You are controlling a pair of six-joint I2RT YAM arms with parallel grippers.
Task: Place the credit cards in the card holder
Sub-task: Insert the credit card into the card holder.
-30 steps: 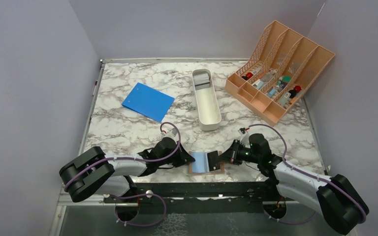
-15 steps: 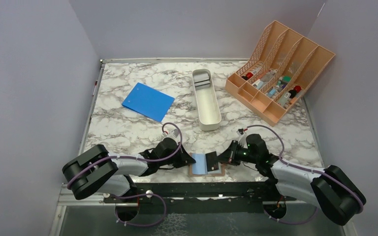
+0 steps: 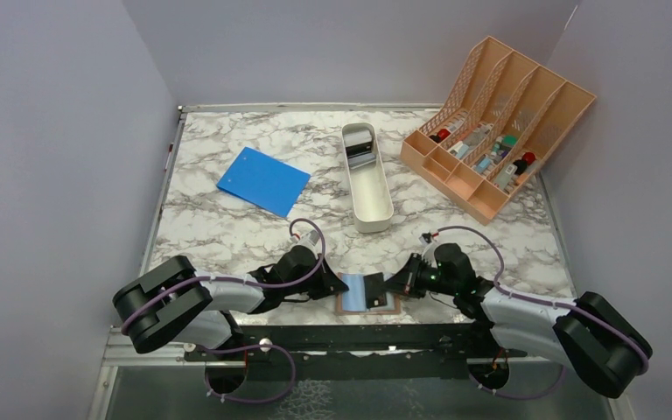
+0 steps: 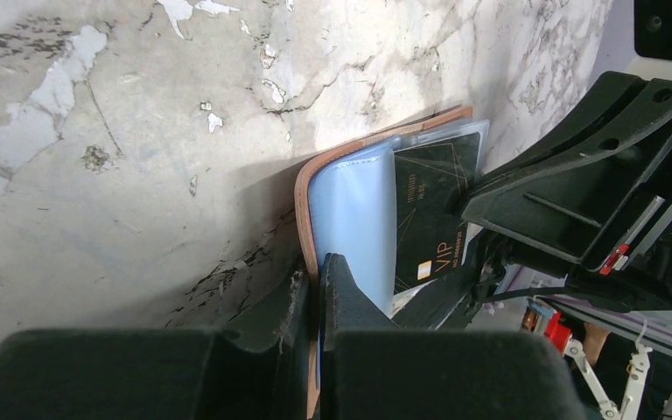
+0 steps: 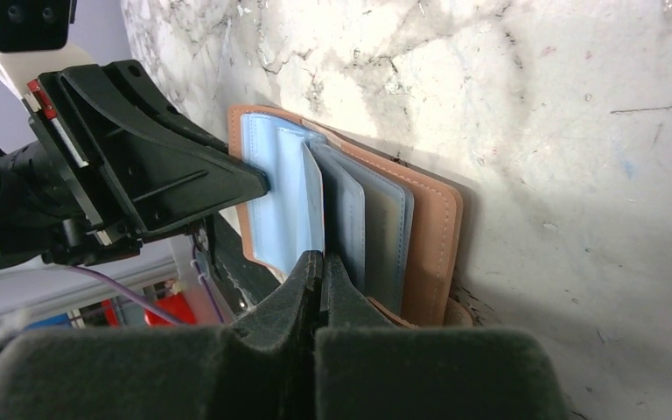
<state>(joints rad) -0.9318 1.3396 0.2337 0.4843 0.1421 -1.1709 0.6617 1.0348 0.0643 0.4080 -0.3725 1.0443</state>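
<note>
The brown card holder (image 3: 366, 302) lies open at the table's near edge, its pale blue sleeves (image 5: 280, 201) fanned out. My left gripper (image 3: 336, 285) is shut on the holder's left edge, pinching the brown cover and blue lining (image 4: 315, 267). My right gripper (image 3: 392, 285) is shut on a black credit card (image 4: 429, 219) with gold "VIP" print, holding it among the sleeves over the holder (image 4: 350, 197). In the right wrist view the card is edge-on between the shut fingers (image 5: 319, 262). More credit cards (image 3: 360, 147) lie in the far end of the white tray.
A long white tray (image 3: 369, 197) stands at mid-table. A blue notebook (image 3: 263, 180) lies at the left. A peach lattice organiser (image 3: 499, 122) with small items fills the back right corner. The holder sits right at the table's front edge.
My right gripper has barely moved with the black card, keeping it over the open holder. The left gripper has stayed shut on the holder's edge.
</note>
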